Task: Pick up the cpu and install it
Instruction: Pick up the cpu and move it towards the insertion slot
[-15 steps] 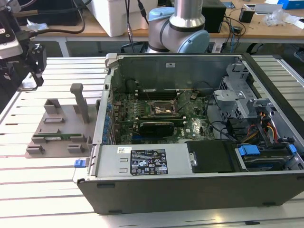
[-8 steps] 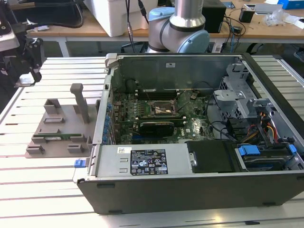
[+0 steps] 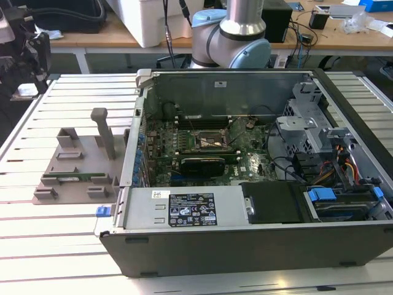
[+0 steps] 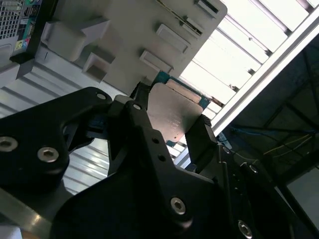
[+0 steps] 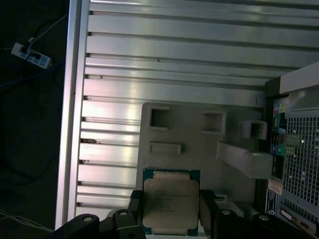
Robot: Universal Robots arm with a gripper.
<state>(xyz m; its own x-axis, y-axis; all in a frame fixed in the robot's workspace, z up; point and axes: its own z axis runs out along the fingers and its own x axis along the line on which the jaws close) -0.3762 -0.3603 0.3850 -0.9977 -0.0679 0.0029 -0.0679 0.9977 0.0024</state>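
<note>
— Which step is running now?
— I am judging that the picking is finishing. The end effector is clamping the cpu between its two fingers, one on each opposite edge, as both wrist views are showing.
— Where is the cpu hanging?
— Over the grey holder on the worktop, beside the open case. It is looking lifted clear of the holder, but I cannot say this surely.
— So the installing is not beginning yet?
— No. The socket inside the case is seeming empty. In my judgement the next move is calling for a firm grip, a level chip and careful matching of its corners with the socket.
</note>
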